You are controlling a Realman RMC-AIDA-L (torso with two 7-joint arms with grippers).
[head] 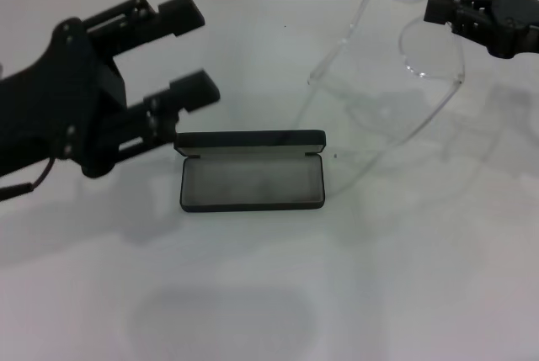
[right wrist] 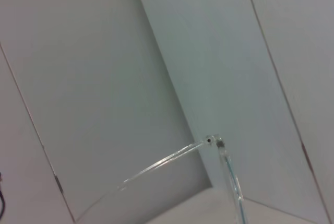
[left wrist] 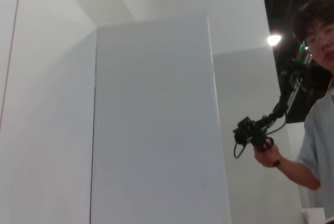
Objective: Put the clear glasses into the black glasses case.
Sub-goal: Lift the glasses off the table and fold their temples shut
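Head downward; wrist cameras wallward.

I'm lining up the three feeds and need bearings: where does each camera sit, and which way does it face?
Head view: on the robot's head, looking forward and down at the table; shows the open case, the left gripper open beside it, and the right gripper holding the glasses aloft.
Left wrist view: on the left wrist, aimed up at white walls and a person; no own fingers visible.
Right wrist view: on the right wrist, facing white panels; no own fingers visible.
Shared: the glasses appear in head and right wrist views.
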